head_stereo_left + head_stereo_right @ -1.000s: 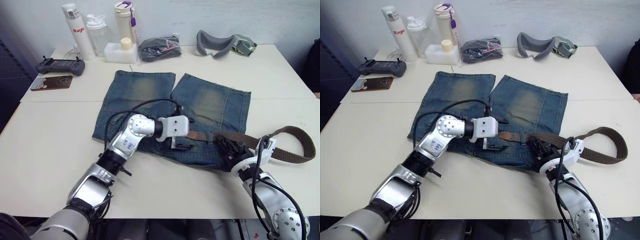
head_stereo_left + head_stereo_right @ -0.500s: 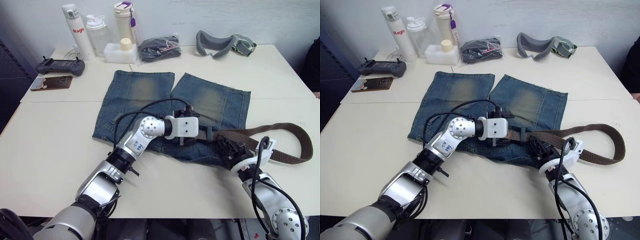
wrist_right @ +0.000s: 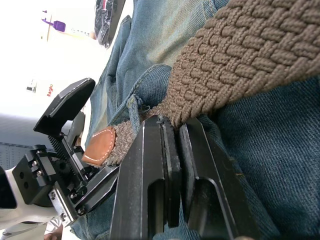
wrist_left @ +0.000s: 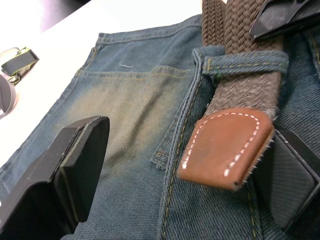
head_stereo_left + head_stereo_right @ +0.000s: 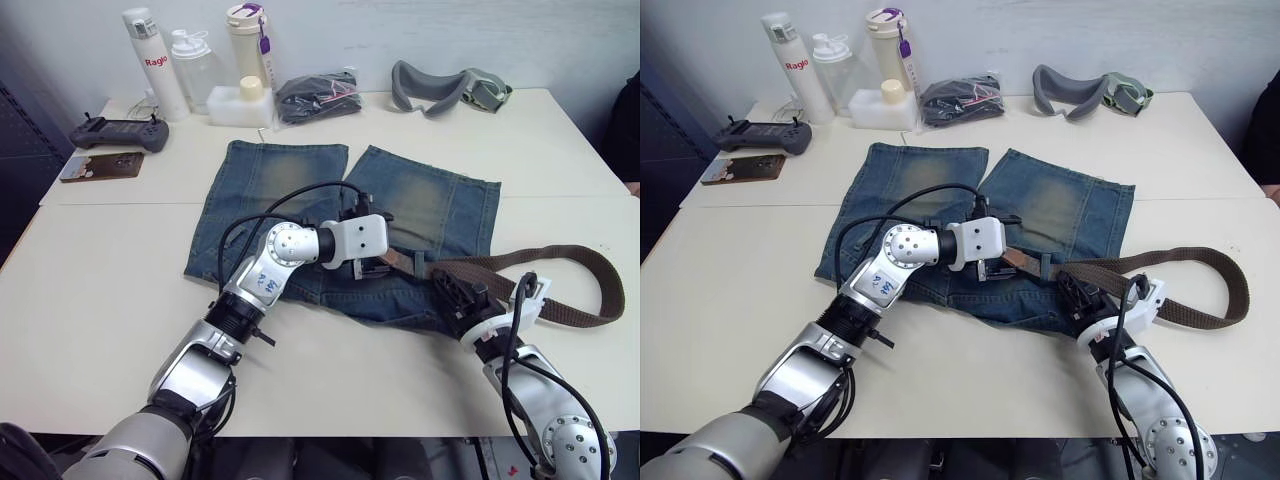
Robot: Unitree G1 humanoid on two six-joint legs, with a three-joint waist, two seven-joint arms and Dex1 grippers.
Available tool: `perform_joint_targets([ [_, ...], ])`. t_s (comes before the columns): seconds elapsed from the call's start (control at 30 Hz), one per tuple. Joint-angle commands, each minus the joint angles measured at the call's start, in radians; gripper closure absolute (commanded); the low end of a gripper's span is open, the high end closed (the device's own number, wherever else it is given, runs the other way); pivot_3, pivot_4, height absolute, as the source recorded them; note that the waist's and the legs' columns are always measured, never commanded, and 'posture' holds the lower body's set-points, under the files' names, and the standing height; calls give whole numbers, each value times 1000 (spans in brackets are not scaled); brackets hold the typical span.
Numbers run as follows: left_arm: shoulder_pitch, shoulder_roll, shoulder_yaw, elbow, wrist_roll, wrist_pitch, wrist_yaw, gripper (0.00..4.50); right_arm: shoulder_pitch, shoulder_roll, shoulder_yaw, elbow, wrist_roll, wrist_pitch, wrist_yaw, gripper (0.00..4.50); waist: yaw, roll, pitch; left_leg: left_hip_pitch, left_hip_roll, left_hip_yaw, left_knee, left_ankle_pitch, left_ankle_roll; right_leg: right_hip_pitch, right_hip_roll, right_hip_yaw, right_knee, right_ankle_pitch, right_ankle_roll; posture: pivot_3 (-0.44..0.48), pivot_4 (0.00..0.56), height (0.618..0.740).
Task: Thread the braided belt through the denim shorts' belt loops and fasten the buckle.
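From the left eye view, I see the denim shorts (image 5: 300, 200) spread flat on the tabletop (image 5: 100, 280), waistband toward me. My left end effector (image 5: 378, 266) sits over the middle of the waistband; half a second ago it reached further right along the band, and it has since drawn back a little and lifted the tan tip. The braided belt (image 5: 560, 262) runs from that tip past my right end effector (image 5: 447, 290) and loops out to its right across the tabletop; the loop lies much as before. The buckle I cannot make out.

In the right eye view, the same layout: the tip rises slightly just off my left end effector (image 5: 1002, 262), the right one (image 5: 1072, 285) low on the waistband nearby.

Left wrist view: the fingers (image 4: 75, 165) are spread wide apart, gripping nothing. The tan tip (image 4: 225, 150) lies against the right-hand pad, just through one of the belt loops (image 4: 240, 60).

Right wrist view: my fingers (image 3: 165, 165) are pressed together with nothing visibly between them, and the braided strap (image 3: 240, 60) crosses just beyond their tips. The left end effector (image 3: 70, 145) gapes beside the tip.
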Motion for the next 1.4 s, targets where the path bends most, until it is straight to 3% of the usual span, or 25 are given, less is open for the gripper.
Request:
perform_joint_targets([
  [0.03,1,-1,5,-51,-17,-39,-14,0,-9,14,14,7,4,10,-2,4421,0,0,0,0,0,0,0,0,0,0,0,0,0,0,0,0,150,636],
  [0.33,11,48,-34,-40,45,-240,-14,0,-20,17,11,15,4,13,-8,4421,0,0,0,0,0,0,0,0,0,0,-1,0,0,0,0,0,150,636],
  [0.67,-55,101,-90,110,262,-478,158,0,-29,18,9,18,3,15,-9,4421,0,0,0,0,0,0,0,0,0,-1,-1,0,1,0,0,0,150,636],
  [1.07,-80,96,-71,164,372,-523,383,0,-28,29,9,13,-4,11,-10,4421,-1,0,0,0,-1,0,0,0,0,-1,1,0,2,0,1,0,150,636],
  [1.17,-77,99,-71,160,363,-539,393,856,-28,30,9,13,-5,11,-11,4500,0,0,0,0,-2,0,0,0,0,-2,1,0,2,0,1,0,150,636],
  [1.4,-53,110,-80,131,350,-584,384,4119,-35,32,12,16,-9,10,-15,4500,0,0,0,0,-3,0,0,0,0,-3,1,0,3,0,1,0,150,636],
])
